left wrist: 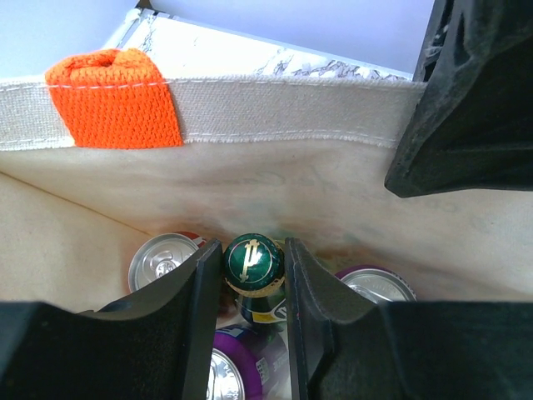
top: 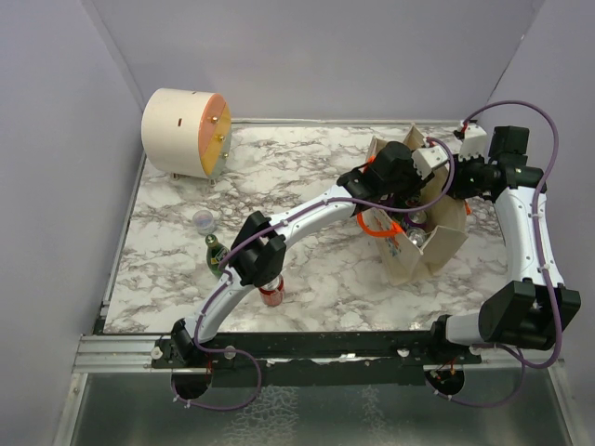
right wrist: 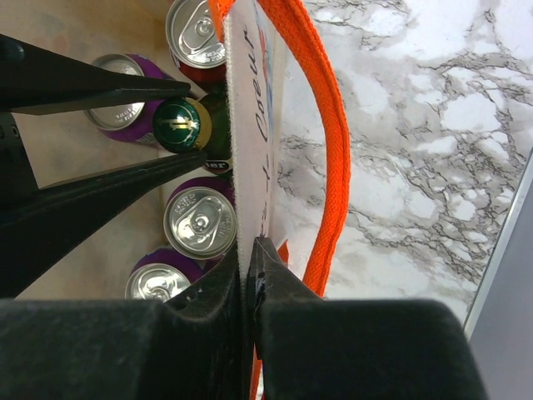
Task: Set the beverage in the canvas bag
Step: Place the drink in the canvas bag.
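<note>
While it stands upright inside the canvas bag (left wrist: 291,108), the green bottle (left wrist: 254,262) is clasped at its capped neck by the left tool (left wrist: 252,252), whose fingers sit narrow against either side of it. Silver-topped cans (right wrist: 198,221) (several with purple sides) crowd just beside the bottle on the bag's floor. The right tool (right wrist: 247,250) is pinched tight on the bag's printed side wall at its rim, beside an orange handle (right wrist: 325,125). The bag stands on the marble worktop (right wrist: 416,125).
</note>
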You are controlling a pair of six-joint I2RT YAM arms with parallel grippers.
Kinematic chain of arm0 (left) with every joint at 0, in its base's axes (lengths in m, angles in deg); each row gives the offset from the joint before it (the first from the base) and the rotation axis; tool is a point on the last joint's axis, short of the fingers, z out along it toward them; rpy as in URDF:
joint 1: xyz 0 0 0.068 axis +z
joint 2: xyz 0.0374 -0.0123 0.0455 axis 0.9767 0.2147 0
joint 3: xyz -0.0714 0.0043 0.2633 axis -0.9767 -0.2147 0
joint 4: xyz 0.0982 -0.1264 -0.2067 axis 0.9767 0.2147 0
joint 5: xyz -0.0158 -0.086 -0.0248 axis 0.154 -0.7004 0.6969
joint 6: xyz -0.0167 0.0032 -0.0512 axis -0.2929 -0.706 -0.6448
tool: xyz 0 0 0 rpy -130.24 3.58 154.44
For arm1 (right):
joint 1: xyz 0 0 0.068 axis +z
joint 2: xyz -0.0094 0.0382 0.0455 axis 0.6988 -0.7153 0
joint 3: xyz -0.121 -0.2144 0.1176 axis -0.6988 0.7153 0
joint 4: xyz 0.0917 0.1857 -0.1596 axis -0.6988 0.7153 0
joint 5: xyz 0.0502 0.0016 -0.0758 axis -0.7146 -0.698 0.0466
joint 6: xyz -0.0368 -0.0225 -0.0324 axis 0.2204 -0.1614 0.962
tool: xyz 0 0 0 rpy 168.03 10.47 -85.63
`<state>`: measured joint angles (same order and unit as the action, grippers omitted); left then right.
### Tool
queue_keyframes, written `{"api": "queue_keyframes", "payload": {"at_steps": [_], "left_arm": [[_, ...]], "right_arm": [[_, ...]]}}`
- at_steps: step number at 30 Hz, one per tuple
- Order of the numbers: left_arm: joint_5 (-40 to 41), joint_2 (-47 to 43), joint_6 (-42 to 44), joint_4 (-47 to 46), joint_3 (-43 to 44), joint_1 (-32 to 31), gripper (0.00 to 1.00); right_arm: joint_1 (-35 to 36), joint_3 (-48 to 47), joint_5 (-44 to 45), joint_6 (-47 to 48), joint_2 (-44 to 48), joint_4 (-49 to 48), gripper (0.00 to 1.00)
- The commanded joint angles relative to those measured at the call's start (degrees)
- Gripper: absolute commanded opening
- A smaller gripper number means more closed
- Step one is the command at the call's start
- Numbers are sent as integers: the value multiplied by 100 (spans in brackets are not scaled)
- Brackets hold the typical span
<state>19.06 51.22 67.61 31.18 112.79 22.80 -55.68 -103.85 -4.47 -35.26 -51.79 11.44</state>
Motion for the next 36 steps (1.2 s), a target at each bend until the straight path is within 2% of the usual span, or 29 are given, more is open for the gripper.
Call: {"api": "queue_keyframes", "payload": {"at_steps": [1,19,36], "left_arm": [[-273,32,-104,-76,-131,-1,1],[-373,55,-110,-49,-365,13,0],[-604,68,-137,-2,-602,14,0]], "right_arm": [[-33,-257,-363,-25,39,4,2],[-33,-1137,-398,-104,-282,137,2],[-33,-1473,-523,-25,-363,310,2]]}}
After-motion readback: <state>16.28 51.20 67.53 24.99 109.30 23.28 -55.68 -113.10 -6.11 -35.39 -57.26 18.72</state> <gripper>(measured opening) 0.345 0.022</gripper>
